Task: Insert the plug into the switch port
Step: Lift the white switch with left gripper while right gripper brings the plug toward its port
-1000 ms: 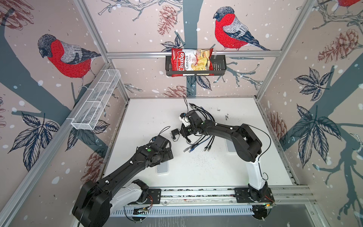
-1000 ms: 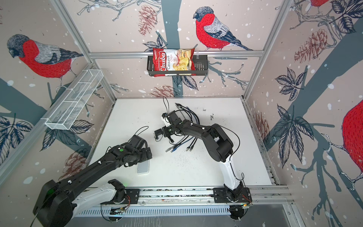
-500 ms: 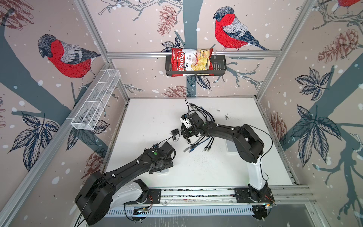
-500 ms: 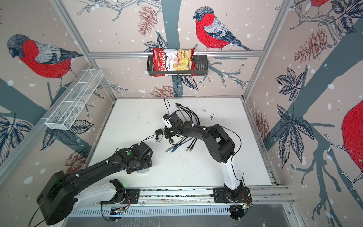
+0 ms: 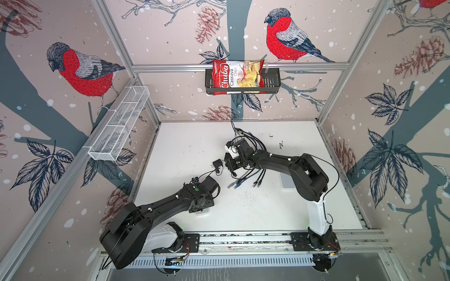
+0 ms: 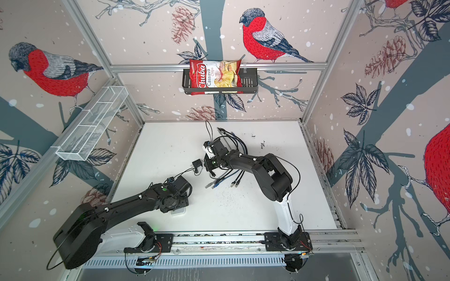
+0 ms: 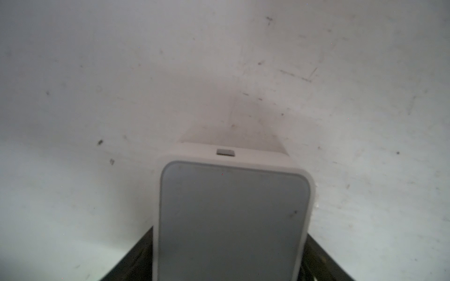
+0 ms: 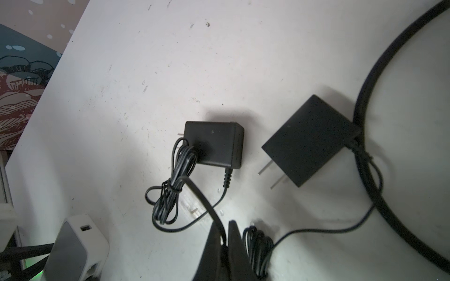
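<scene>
The switch [image 7: 231,214], a small white box with a grey top, lies on the table between my left gripper [image 7: 229,232] fingers, whose black pads touch both its sides. In both top views only its white corner [image 5: 202,211] [image 6: 177,212] shows under the left wrist. The right wrist view shows its port side [image 8: 85,243]. My right gripper [image 8: 223,226] [image 5: 230,167] is shut on the thin black cord [image 8: 202,197] of a black power adapter [image 8: 214,146] [image 5: 217,166]. The plug at the cord's end is hidden between the fingers.
A second black adapter [image 8: 306,141] with bare prongs lies beside the first, against a thick black cable [image 8: 365,158]. Loose network cables [image 5: 246,177] fan out under the right arm, near another white box [image 5: 287,181]. A chips bag [image 5: 237,76] hangs on the back wall.
My left arm has come down over the switch and its jaws have narrowed onto the switch's sides. The right gripper has stayed shut on the cord, almost in place.
</scene>
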`<control>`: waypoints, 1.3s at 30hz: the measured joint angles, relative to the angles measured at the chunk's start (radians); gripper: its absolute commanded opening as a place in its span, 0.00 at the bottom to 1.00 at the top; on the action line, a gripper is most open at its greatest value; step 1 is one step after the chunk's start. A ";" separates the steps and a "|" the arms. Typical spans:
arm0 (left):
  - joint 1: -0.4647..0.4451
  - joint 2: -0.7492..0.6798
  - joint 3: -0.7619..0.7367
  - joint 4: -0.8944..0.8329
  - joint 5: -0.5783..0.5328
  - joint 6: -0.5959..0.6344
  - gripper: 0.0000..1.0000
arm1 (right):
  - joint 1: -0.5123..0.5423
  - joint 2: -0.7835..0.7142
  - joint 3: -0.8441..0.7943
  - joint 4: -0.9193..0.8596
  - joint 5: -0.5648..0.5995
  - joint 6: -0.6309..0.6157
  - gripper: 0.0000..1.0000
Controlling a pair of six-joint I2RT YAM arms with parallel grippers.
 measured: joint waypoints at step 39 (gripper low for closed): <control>-0.020 -0.073 -0.300 1.336 0.050 0.842 0.55 | -0.098 -0.245 -0.169 0.379 -0.289 0.183 0.02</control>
